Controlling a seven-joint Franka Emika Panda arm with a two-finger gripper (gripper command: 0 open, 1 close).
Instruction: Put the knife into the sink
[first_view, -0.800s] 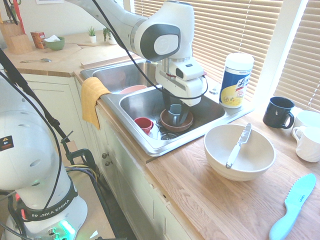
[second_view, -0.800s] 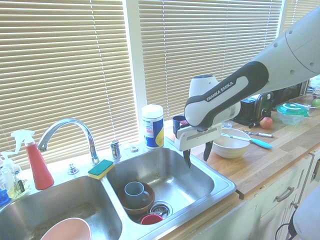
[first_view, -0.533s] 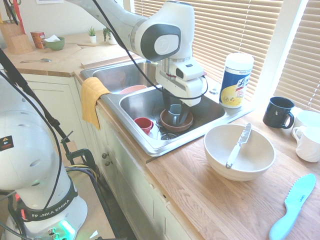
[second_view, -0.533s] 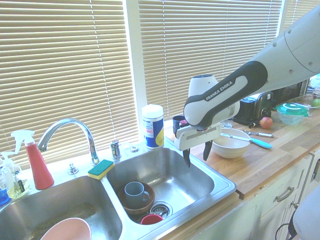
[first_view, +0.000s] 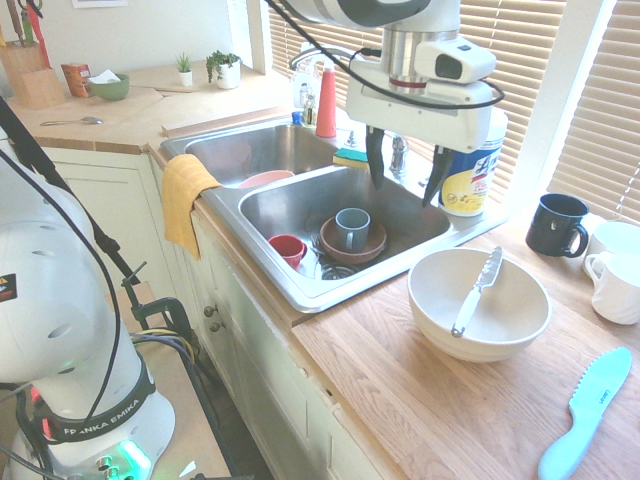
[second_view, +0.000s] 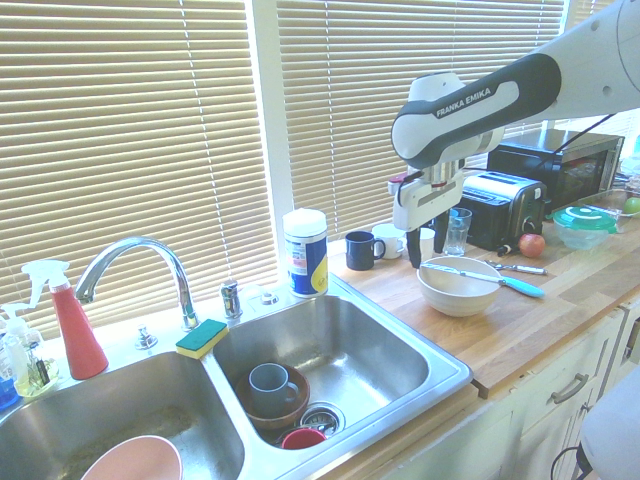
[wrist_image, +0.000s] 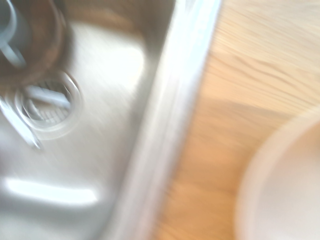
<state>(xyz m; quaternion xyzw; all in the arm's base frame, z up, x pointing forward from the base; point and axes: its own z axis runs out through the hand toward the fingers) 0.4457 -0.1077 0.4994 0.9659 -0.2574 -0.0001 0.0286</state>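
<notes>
The knife (first_view: 475, 292) lies across the white bowl (first_view: 440, 320) on the desk (first_view: 420, 400), its white handle on the near rim and its serrated blade propped on the far rim, so it rests roughly level. The bowl stands just beside the sink (first_view: 300, 290), whose near basin already holds a grey mug (first_view: 351, 228) in a brown dish (first_view: 372, 243), and a red cup (first_view: 287, 247).

The gripper (first_view: 404, 178) hangs high over the sink's edge, short of the bowl, pointing down with its 2 fingers (first_view: 375, 160) spread wide and empty.

The step in hand looks to be the reach for the knife. It would go best by centring over the handle, turning the fingers to straddle it crosswise, and descending inside the rim without nudging the bowl. A grip near the handle's middle should keep the blade from tipping. The light-blue knife (first_view: 585, 412) further along is not the target.
</notes>
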